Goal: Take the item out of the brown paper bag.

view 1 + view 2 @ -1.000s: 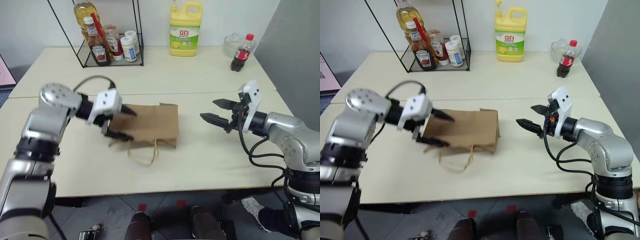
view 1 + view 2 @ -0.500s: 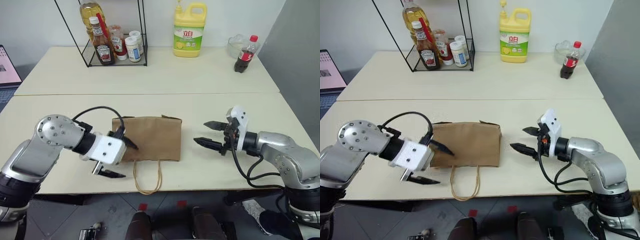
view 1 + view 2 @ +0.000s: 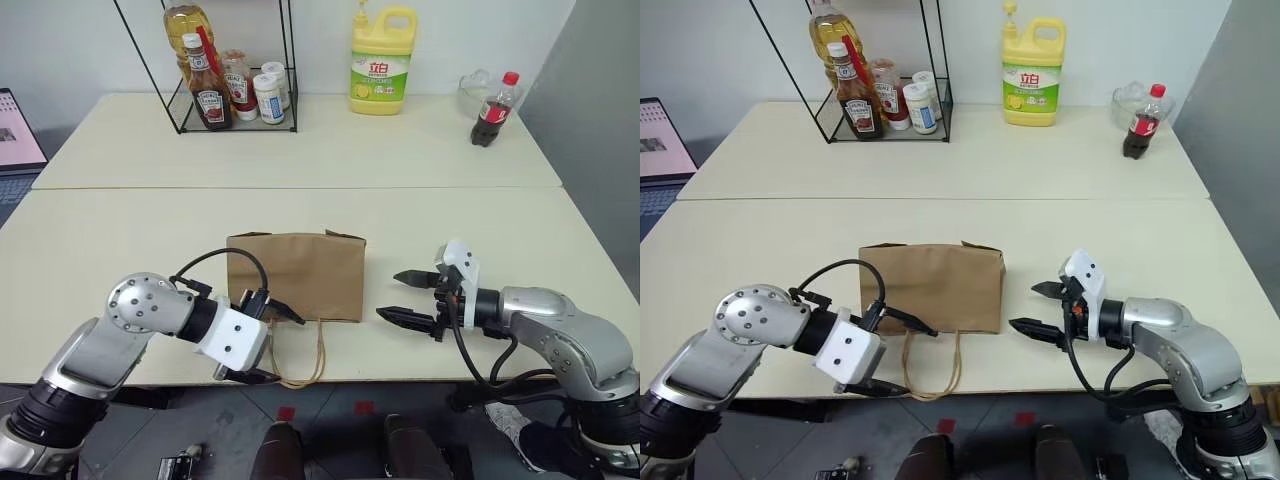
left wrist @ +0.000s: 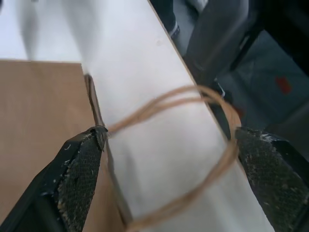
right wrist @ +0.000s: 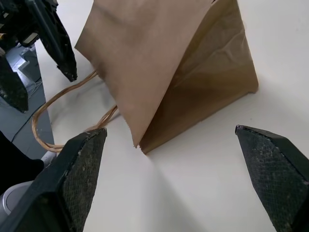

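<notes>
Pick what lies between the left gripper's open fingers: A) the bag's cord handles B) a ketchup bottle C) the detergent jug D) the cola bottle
A: the brown paper bag's cord handles loop across the gap of the left gripper, untouched by its fingers.

Plain brown paper bag [image 3: 296, 276] flat on the table's near half; cord handles [image 3: 305, 358] over the front edge

- I've got two pale tables [image 3: 420, 215] pushed together
- near one: brown paper bag [image 3: 296, 276] lying flat
- far one: wire rack [image 3: 235, 100], detergent jug [image 3: 378, 58], cola bottle [image 3: 487, 95]
</notes>
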Motion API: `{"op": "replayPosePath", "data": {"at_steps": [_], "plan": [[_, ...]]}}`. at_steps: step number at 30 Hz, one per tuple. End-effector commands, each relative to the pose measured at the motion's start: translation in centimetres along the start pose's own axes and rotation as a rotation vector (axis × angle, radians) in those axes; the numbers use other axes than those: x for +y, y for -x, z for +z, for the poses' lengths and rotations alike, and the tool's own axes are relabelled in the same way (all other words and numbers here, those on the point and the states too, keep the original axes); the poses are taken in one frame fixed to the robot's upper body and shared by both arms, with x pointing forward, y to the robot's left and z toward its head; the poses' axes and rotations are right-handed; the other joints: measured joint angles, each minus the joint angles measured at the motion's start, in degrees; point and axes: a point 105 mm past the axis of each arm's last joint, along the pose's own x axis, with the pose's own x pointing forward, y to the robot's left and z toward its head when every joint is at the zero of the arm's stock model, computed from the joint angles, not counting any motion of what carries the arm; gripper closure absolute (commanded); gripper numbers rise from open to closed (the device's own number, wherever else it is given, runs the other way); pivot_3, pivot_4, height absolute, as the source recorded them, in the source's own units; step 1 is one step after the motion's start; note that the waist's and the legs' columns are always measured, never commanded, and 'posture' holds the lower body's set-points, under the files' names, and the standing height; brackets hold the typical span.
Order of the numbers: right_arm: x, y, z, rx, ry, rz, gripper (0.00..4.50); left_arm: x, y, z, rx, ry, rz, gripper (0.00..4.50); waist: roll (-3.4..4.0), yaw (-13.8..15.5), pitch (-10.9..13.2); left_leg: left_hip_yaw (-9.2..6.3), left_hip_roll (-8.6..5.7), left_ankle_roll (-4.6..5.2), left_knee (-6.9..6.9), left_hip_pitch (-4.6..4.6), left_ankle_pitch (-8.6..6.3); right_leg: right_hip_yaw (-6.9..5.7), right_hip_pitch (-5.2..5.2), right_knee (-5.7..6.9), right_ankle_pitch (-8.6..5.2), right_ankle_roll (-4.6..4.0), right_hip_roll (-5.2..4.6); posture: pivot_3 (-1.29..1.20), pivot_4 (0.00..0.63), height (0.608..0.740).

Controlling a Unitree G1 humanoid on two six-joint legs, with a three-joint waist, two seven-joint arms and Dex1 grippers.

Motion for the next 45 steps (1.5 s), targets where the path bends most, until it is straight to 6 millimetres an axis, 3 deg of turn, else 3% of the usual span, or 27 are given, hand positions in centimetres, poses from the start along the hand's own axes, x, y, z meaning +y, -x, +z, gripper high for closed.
{"op": "replayPosePath", "data": {"at_steps": [1, 13, 29, 35, 41, 45], "plan": [[0.9, 0.1, 0.8, -0.031, 0.021, 0.022, 0.03, 0.1, -0.2, 0.5, -0.008, -0.030, 0.005, 0.00, 0.00, 0.01, 0.00, 0.00, 0.00, 0.00, 0.00, 0.01, 0.00, 0.00, 0.00, 0.00, 0.00, 0.00, 0.00, 0.00, 0.150, 0.740], [0.9, 0.3, 0.5, -0.022, 0.007, 0.012, 0.03, -1.2, -0.6, 0.3, -0.017, -0.034, -0.079, 0.00, 0.00, 0.01, 0.00, 0.00, 0.00, 0.00, 0.00, 0.01, 0.00, 0.00, 0.01, -0.01, 0.00, 0.00, 0.00, 0.00, 0.150, 0.740], [1.4, 0.6, 0.1, -0.008, -0.003, 0.010, 0.03, 0.5, -2.3, -1.2, -0.002, -0.100, 0.028, 0.00, -0.03, 0.24, -0.02, 0.00, 0.00, 0.00, 0.01, 0.02, 0.00, 0.00, 0.02, -0.01, 0.00, 0.00, 0.00, 0.00, 0.150, 0.740], [1.5, 0.6, 0.0, -0.007, -0.009, 0.009, 0.03, 1.8, -2.3, -0.4, -0.036, -0.147, 0.101, 0.00, -0.03, 0.50, -0.02, 0.00, 0.00, 0.00, 0.02, 0.02, 0.00, 0.00, 0.04, -0.01, 0.00, 0.00, 0.00, 0.00, 0.150, 0.740], [1.4, 0.6, 0.0, -0.002, -0.008, 0.011, 0.03, -0.8, -1.2, -1.2, 0.017, -0.202, -0.081, 0.00, -0.03, 0.38, -0.02, 0.00, 0.00, 0.00, 0.01, 0.05, 0.00, 0.01, 0.04, -0.01, 0.00, 0.00, 0.01, 0.00, 0.150, 0.740], [1.3, 0.5, 0.0, -0.002, -0.005, 0.013, 0.03, -1.1, -0.8, -1.6, 0.041, -0.229, -0.107, 0.00, -0.03, 0.68, -0.02, 0.00, 0.00, 0.00, 0.01, 0.04, 0.00, 0.00, 0.06, -0.04, 0.00, 0.00, 0.00, 0.00, 0.150, 0.740]]}}
